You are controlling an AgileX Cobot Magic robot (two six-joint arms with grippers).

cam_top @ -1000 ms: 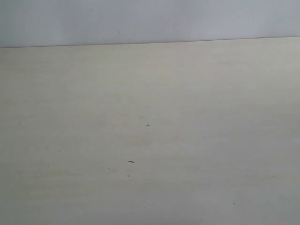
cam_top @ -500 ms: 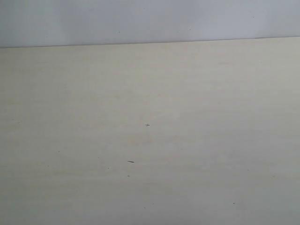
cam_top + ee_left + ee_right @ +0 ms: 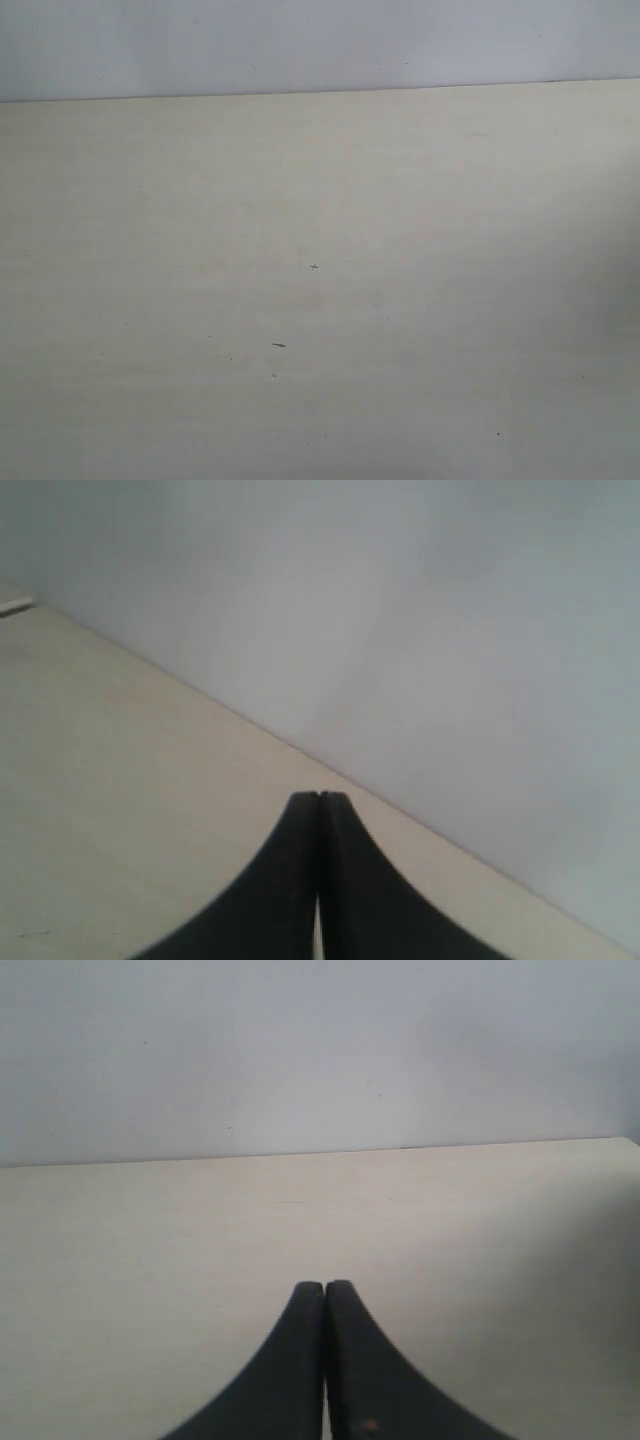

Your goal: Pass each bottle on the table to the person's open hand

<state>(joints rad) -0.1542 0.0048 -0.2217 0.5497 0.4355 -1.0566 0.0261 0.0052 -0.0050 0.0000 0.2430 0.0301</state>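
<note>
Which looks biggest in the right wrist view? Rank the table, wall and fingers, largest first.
1. table, the widest area.
2. wall, somewhat less.
3. fingers, smallest, though nearness to the camera enlarges them.

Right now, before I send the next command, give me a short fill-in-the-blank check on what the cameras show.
1. The left gripper has its jaws ____.
2. The right gripper is shut and holds ____.
3. In the exterior view, the number of bottles showing on the table is ____.
Missing words: shut; nothing; zero.
</note>
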